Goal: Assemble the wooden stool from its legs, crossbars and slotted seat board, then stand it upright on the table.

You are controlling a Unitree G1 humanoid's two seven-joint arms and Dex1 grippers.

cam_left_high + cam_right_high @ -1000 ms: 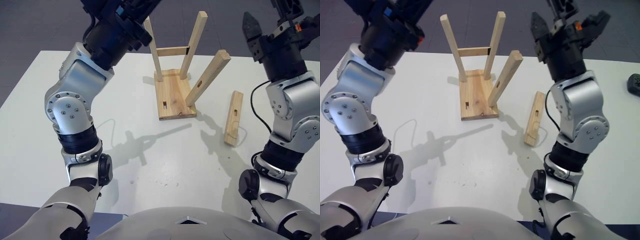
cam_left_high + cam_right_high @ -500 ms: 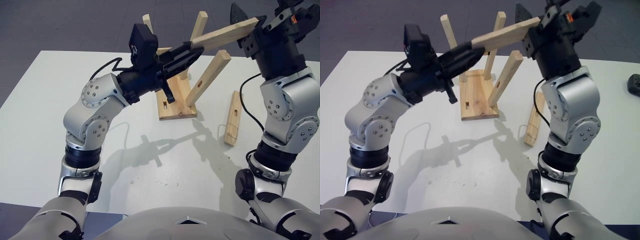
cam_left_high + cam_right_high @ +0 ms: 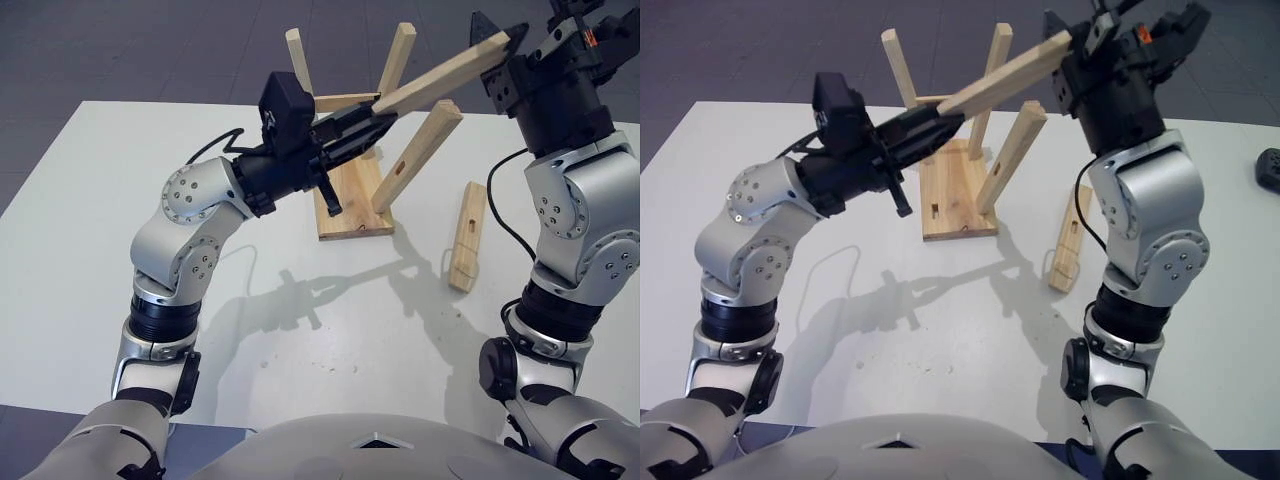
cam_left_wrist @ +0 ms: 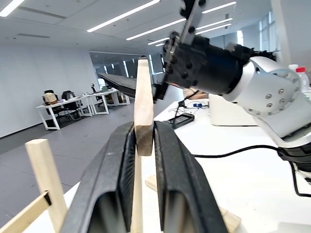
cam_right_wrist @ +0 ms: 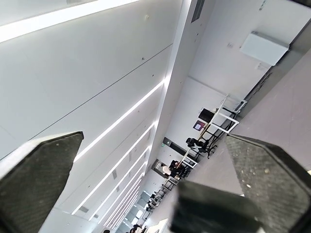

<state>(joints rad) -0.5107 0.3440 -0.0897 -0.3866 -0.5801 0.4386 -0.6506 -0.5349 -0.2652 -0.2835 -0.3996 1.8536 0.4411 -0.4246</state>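
Above the far middle of the counter (image 3: 90, 170), the left hand (image 3: 372, 115) is clamped on the lower end of a loose wooden crossbar (image 3: 440, 75). The crossbar's long axis rises slantwise from that hand across to the robot's right. Its free end lies right at the right hand (image 3: 512, 40), whose fingers stand wide apart with no wood between them in the right wrist view. Whether that end touches a finger cannot be told. Under the held crossbar the seat board (image 3: 345, 205) lies flat. Two upright legs (image 3: 398, 50) stand in it, joined by a crossbar (image 3: 345, 101), and a third leg (image 3: 415, 155) leans out toward the right. A slotted piece (image 3: 467, 235) lies on the counter just right of the board. The right hand is plainly the nearer one to the free end, so the next move probably turns on that line. Either it closes on the tip for a hand-over, or the left arm swings the crossbar down toward the third leg's slot.
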